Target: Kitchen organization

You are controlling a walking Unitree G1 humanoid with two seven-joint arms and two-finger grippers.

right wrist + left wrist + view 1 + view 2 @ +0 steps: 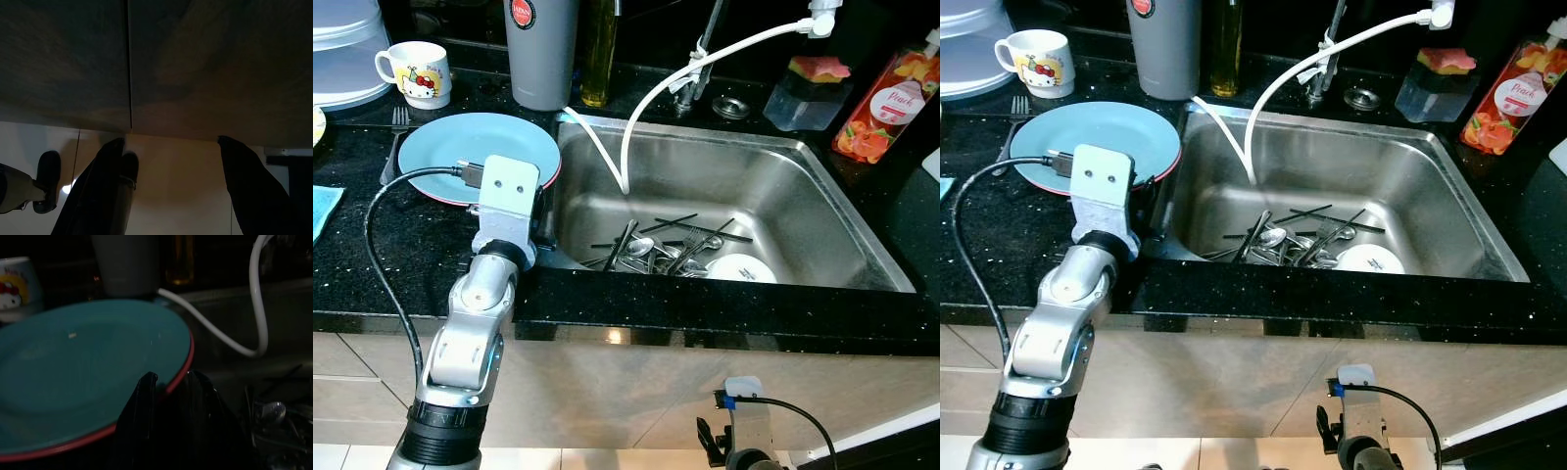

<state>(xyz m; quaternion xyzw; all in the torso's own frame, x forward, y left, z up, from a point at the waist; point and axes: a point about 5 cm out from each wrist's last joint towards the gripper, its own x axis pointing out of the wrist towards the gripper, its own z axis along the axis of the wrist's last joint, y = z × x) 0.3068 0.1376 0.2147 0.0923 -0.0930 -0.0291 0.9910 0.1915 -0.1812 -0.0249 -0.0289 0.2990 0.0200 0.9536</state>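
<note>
Head views: my left arm reaches over the black speckled counter (372,284) to the sink's left edge. Its wrist housing blocks the left gripper (168,382) here, so fingers are hidden from above. Blue plate (475,152) w/ red rim lies on the counter just left of the steel sink (822,211), overhanging its edge a bit. 1 fork (396,132) beside the plate's far-left side, handle end in view. In the basin: a heap of cutlery (661,250), spoons plus dark chopsticks, too tangled to count; 1 small white dish (741,267) beside it, near wall of the basin cuts off its lower edge. 1 white hose (651,98) loops down into the sink. Behind: 1 mug (416,73) w/ cartoon print, 1 grey tumbler (541,49), 1 oil bottle (599,54) (top cut off), 1 sponge holder (806,88), 1 peach soap bottle (886,103). Right arm hangs low in front of the cabinet, idle.

Left wrist view: dark. Two black fingers stand side by side at the plate's near rim, a gap between them.

Right wrist view: very dim. Right gripper (171,188) points at pale floor tiles (171,171), fingers spread apart, nothing between them. Cabinet front (195,58) fills the rest. A dark shoe-like shape (46,181) at the edge, can't ID.
</note>
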